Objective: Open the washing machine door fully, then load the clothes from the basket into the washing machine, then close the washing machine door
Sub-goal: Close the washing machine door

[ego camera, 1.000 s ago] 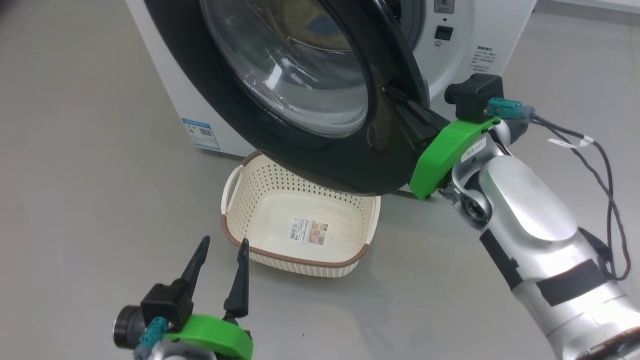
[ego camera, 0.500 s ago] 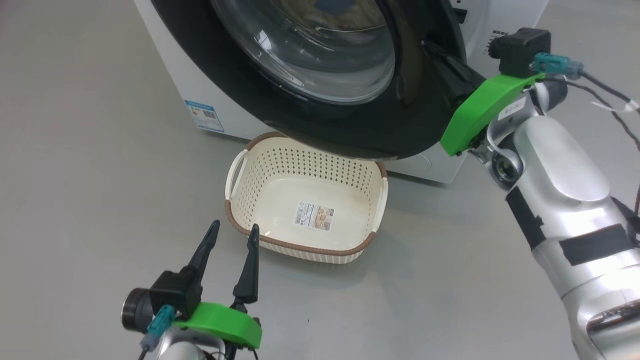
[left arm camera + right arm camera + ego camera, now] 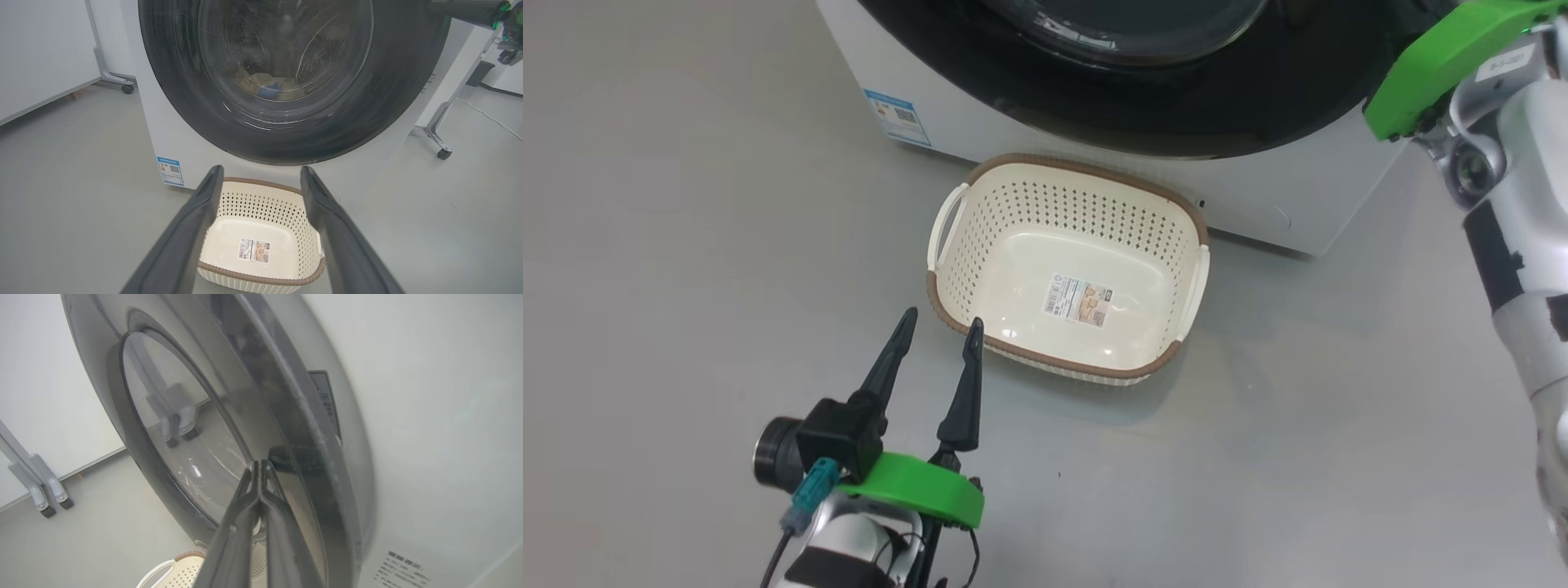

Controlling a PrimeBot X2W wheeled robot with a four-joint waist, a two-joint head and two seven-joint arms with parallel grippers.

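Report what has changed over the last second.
The washing machine door has swung in toward the washing machine, with the shut right tool following at its edge; it now stands almost closed. The head camera has shifted too. Unchanged: the basket sits empty on the floor, the clothes lie in the drum, and the left tool hangs open, holding nothing.

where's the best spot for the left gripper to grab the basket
Probably the white side handle on the basket's left end, coming from above with one finger through the loop. It stands off the wall, and the open left gripper sits nearest that end. The brown rim is a fallback.
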